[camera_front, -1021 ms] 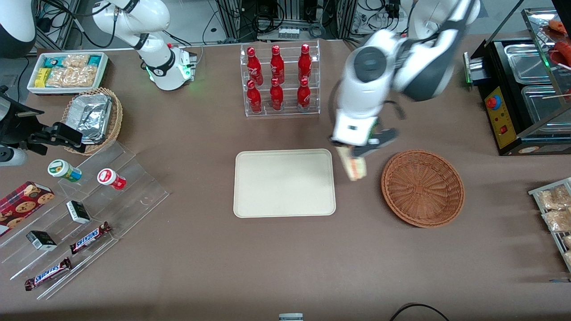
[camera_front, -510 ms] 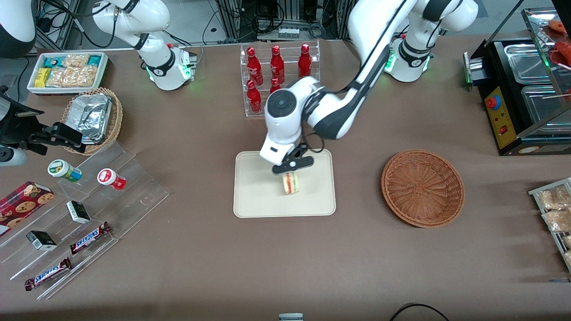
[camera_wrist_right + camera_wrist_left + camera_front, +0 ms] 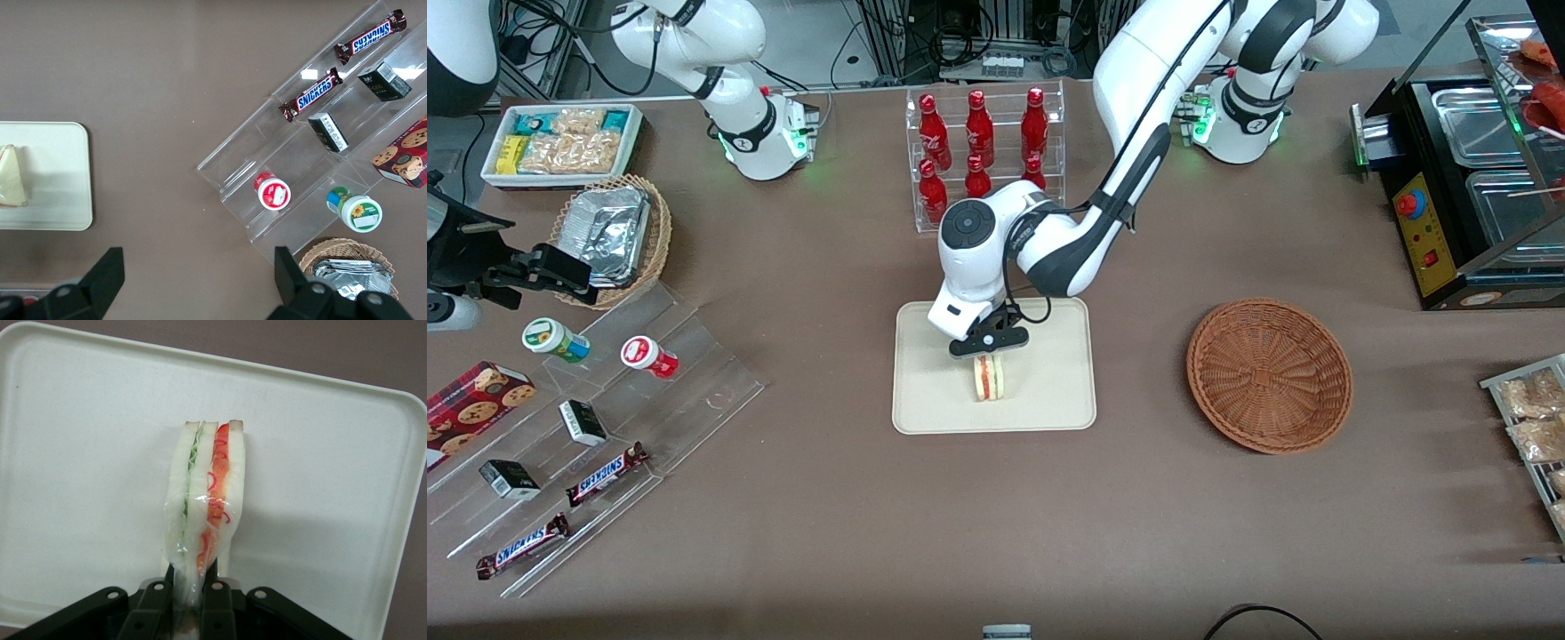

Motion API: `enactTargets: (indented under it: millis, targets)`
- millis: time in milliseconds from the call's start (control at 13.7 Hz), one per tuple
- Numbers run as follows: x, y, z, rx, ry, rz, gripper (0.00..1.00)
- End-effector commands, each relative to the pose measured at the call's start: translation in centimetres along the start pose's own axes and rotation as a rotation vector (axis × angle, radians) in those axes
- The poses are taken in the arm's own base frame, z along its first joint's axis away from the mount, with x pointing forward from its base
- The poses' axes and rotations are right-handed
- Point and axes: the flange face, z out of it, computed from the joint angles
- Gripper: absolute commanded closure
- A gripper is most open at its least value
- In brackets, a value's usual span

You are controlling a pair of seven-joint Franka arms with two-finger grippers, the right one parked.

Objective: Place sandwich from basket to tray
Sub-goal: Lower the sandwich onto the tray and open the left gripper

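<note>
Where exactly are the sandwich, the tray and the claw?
sandwich (image 3: 205,490): left wrist view, filling edge.
tray (image 3: 935,356): front view, bare surface.
claw (image 3: 987,344): front view, between fingertips, shut on the sandwich.

Open cream-white rectangular tray (image 3: 1049,391) around the hand (image 3: 987,348)

Only the red bottle rack (image 3: 983,160) stands close; brown bench (image 3: 996,516) lies open nearer the camera.

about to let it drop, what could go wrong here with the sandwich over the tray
The gripper pinches only the wrapped tip of the sandwich, so film may cling on release. The sandwich stands on edge above the tray, so it may topple flat, though it should stay inside the rim.
</note>
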Motion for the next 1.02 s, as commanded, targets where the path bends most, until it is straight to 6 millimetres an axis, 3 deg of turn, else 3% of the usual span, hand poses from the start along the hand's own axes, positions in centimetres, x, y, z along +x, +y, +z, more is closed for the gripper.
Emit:
enactTargets:
  millis: [0, 73, 146, 292, 438, 510, 729, 948]
  targets:
    - [-0.1, 0.8, 0.2, 0.011, 0.037, 0.017, 0.67]
    - [0.0, 0.8, 0.0, 0.009, 0.039, 0.026, 0.15]
    - [0.1, 0.8, -0.4, 0.004, 0.043, 0.026, 0.01]
    - [0.4, 0.7, -1.2, -0.003, 0.046, 0.018, 0.01]
    - [1.3, 0.3, -4.9, -0.028, 0.058, -0.013, 0.01]
    - [2.5, -0.9, -7.3, -0.011, 0.05, -0.043, 0.01]
    - [5.8, -6.0, -15.7, 0.031, -0.009, -0.136, 0.01]
    - [9.2, -13.8, -23.2, 0.046, -0.06, -0.21, 0.01]
